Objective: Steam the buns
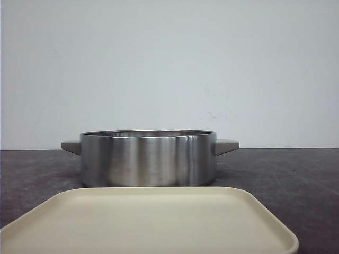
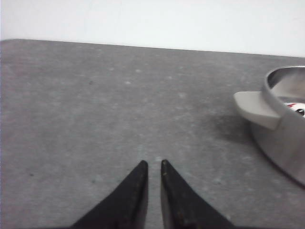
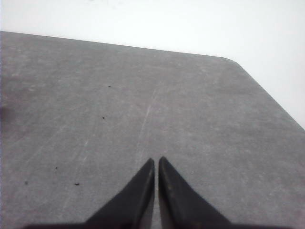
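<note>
I see both end effectors, left [image 2: 153,164] and right [image 3: 157,162], closed on nothing above bare bench [image 2: 95,119]; a steel pot [image 2: 286,129] sits beside the left one.

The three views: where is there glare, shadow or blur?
Front view: the steel pot carries bright vertical glare bands, and the near beige tray looks soft. Left wrist view: the pot's handle casts a soft shadow on the grey table. Right wrist view: even light, with the fingertips dark and slightly blurred.
</note>
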Available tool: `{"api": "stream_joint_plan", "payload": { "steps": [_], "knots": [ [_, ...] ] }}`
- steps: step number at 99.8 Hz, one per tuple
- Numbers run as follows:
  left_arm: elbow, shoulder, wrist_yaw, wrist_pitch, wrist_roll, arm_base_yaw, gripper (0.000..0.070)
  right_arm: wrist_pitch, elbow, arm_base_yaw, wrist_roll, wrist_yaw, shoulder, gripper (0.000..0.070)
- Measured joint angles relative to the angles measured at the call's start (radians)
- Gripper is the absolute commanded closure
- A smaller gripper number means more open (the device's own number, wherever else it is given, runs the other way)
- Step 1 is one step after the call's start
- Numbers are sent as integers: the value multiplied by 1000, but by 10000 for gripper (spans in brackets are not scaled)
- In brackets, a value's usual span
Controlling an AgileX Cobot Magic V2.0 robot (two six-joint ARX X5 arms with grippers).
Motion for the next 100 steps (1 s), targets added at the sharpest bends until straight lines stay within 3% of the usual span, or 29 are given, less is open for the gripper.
{"api": "stream_joint_plan", "payload": {
  "steps": [100],
  "knots": [
    [0, 2, 0, 0, 13, 1, 700, 0, 0, 0, 0, 0, 0, 691]
  ]
}}
